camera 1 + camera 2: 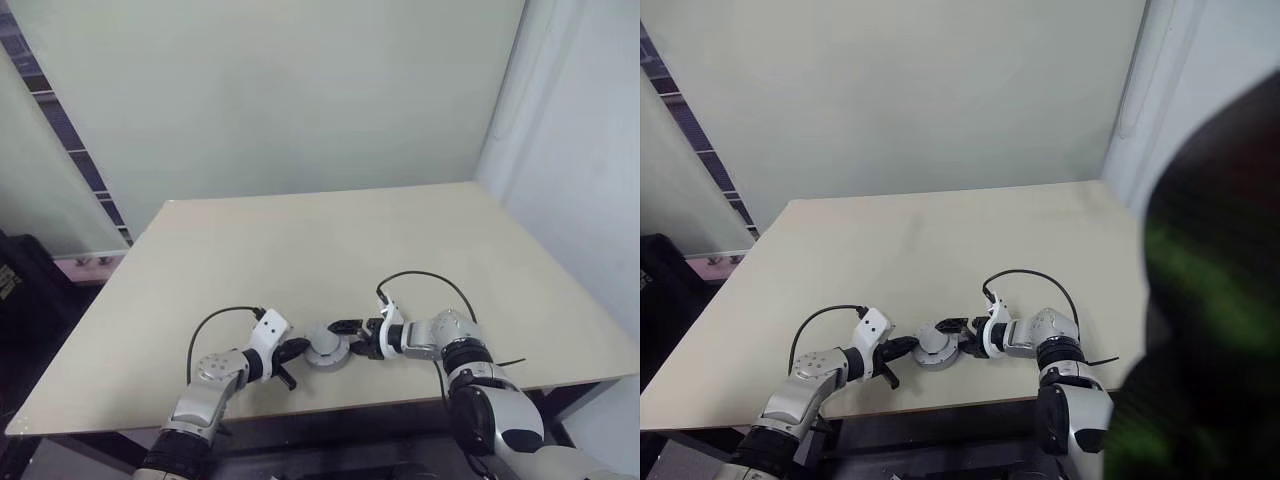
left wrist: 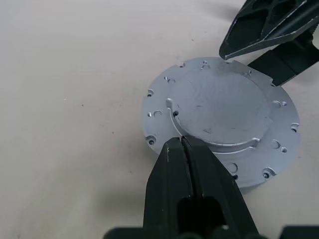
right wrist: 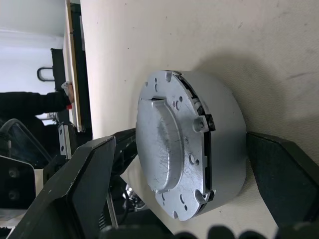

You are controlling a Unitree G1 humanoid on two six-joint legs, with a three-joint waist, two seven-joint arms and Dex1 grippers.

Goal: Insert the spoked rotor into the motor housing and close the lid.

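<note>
The lid [image 1: 325, 347], plain light grey face and raised hub up, sits on top of the motor housing [image 3: 227, 129] near the table's front edge. A thin gap shows between lid and housing wall on one side. My left gripper [image 2: 182, 142] is shut, its tips resting at the lid's rim [image 2: 224, 107] from the left. My right gripper [image 3: 180, 139] is open, one finger on each side of the housing and apart from its wall. In the head view it [image 1: 343, 339] comes in from the right. The spoked rotor is hidden.
The beige table [image 1: 300, 240] stretches far behind the housing; its front edge lies just below the grippers. A pale wall stands behind it. A person's hand [image 3: 70, 94] and dark sleeve show past the table's edge.
</note>
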